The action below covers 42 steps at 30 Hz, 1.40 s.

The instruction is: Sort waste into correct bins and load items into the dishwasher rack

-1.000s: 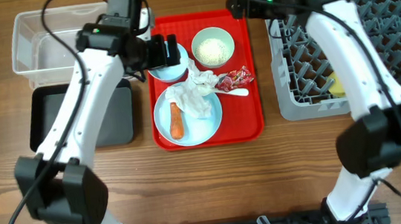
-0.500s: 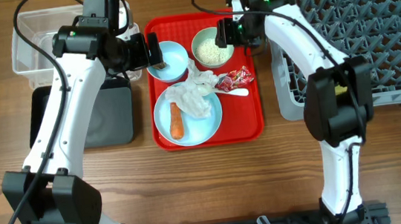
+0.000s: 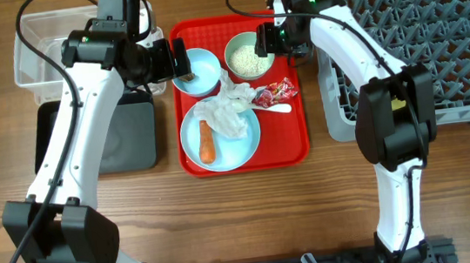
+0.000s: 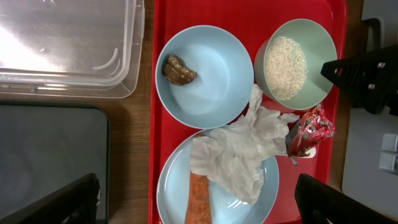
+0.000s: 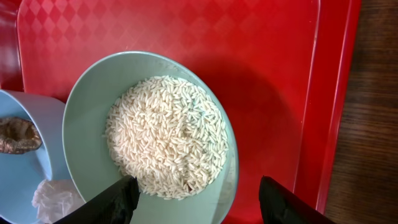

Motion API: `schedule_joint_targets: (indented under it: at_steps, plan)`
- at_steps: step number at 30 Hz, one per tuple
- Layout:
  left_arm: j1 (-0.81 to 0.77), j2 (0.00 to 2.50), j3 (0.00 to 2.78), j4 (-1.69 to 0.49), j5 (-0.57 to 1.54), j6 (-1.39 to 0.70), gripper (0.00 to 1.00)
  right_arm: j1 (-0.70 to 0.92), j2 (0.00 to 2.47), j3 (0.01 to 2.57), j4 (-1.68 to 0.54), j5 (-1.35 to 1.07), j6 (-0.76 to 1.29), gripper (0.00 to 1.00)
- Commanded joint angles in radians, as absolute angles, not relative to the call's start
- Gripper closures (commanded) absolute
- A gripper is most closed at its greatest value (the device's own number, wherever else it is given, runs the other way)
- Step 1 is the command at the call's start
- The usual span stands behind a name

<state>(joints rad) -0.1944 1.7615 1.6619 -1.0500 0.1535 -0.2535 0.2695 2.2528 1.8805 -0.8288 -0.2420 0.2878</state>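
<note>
Evidently early: waste [image 3: 231, 113] crowds the red tray [image 3: 292, 134]; my left end effector [image 3: 179, 60] gapes empty, right end effector [image 5: 202, 198] spread astride the rice bowl [image 5: 84, 130].

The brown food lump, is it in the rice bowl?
No, the brown lump lies in the light-blue bowl; the rice fills the pale bowl.

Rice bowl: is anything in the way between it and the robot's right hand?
Nothing visible does. The right hand hangs right at the rice bowl, its fingers apart on either side of the bowl's rim: one over the rice, the other over the bare red tray. The crumpled tissue lies off to one side, clear of both.
</note>
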Motion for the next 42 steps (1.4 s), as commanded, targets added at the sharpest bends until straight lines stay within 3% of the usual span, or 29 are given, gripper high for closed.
schedule_joint_targets:
  at_steps: [1,11,22,42]
  plan:
    - [-0.195,1.745,1.670,-1.047,0.152,-0.270,0.00,0.263,2.259,1.891,-0.822,-0.225,0.292,0.34]
    - [-0.253,1.751,1.670,-0.987,0.155,-0.269,0.00,0.221,2.138,1.897,-0.863,-0.252,0.279,0.34]
    - [-0.265,1.751,1.660,-0.998,0.155,-0.266,0.00,0.252,2.138,1.896,-1.169,-0.367,0.102,0.27]
    - [-0.337,1.769,1.653,-1.040,0.167,-0.270,0.00,0.258,2.094,1.893,-1.157,-0.447,0.080,0.27]
